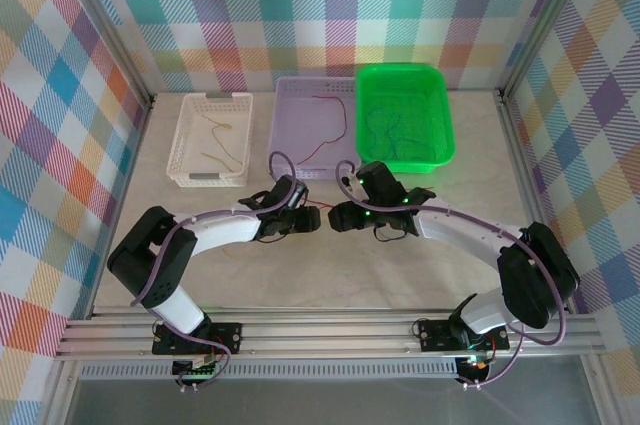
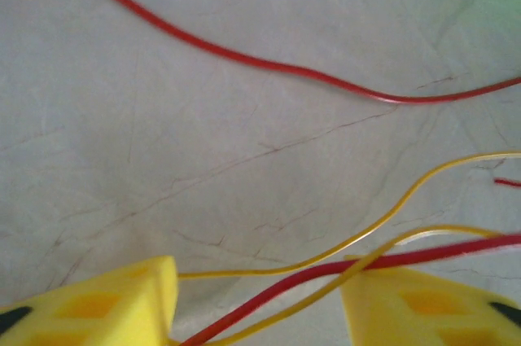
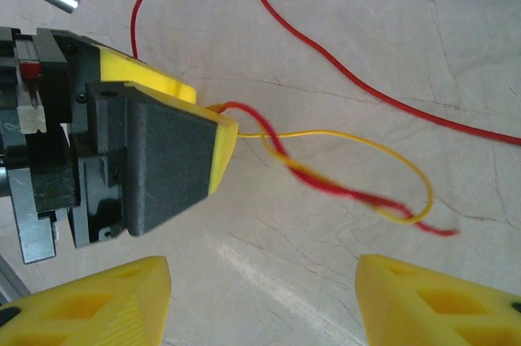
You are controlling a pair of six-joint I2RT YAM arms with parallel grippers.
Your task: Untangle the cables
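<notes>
Across the table (image 1: pixel 330 275), your left gripper (image 2: pixel 259 269) and right gripper (image 3: pixel 262 260) face each other tip to tip, both with fingers spread apart. The red and yellow cables (image 3: pixel 313 175) pass between the left gripper's fingers and lie just ahead of the right one.

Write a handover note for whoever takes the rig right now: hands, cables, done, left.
Left hand: a red cable and a yellow cable run between its fingers and leave its tip twisted together; grip unconfirmed, its own camera shows the fingers apart.
Right hand: open, empty, facing that twist.
Done: yellow cables in the white basket, a red one in the purple basket, thin dark cables in the green basket.
Left: separate the red-yellow pair and basket each; a loose red stretch also lies on the table.
</notes>
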